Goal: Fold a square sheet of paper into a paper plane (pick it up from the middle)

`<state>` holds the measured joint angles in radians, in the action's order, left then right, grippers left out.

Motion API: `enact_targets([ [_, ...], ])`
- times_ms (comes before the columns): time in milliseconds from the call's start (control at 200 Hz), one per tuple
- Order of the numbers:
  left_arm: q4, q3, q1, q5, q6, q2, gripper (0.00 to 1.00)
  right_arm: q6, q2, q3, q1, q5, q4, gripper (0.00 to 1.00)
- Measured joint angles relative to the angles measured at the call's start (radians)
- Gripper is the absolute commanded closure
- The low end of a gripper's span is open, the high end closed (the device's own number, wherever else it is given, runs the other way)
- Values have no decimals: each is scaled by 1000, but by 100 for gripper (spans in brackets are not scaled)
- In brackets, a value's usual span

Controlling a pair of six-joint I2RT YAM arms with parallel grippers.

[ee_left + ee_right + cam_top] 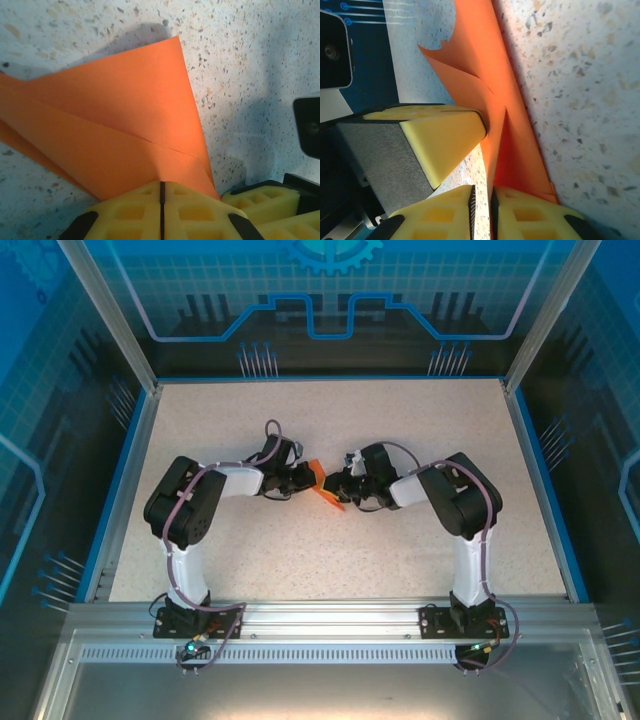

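The left gripper [162, 197] is clamped on the edge of the paper [120, 130], its fingers pressed flat together. The right gripper [481, 212] is slightly parted, with a thin slit between its fingers. The paper's edge runs into that slit against one finger. The paper is folded into overlapping flaps and sits between the two grippers, mid-table [250, 60], casting a shadow there.

Top view evenly lit, blue-tinted edges; wrist views soft-focus; orange paper [125, 115] throws shadow, upper centre.
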<state>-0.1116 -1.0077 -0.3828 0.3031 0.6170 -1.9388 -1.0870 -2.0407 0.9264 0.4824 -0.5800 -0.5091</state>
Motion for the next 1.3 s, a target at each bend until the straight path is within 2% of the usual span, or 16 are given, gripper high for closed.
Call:
enact_targets([
  [485,18,-19,0,5,0,-11,90,243,66,53,-11,-7,335,80],
  [885,18,-19,0,8,0,-11,91,307,65,84,-12,-4,443,91],
  [1075,18,-19,0,8,0,-11,91,323,62,98,-12,-5,467,82],
  [1300,29,-26,0,8,0,-12,90,439,141,103,-7,69,600,78],
])
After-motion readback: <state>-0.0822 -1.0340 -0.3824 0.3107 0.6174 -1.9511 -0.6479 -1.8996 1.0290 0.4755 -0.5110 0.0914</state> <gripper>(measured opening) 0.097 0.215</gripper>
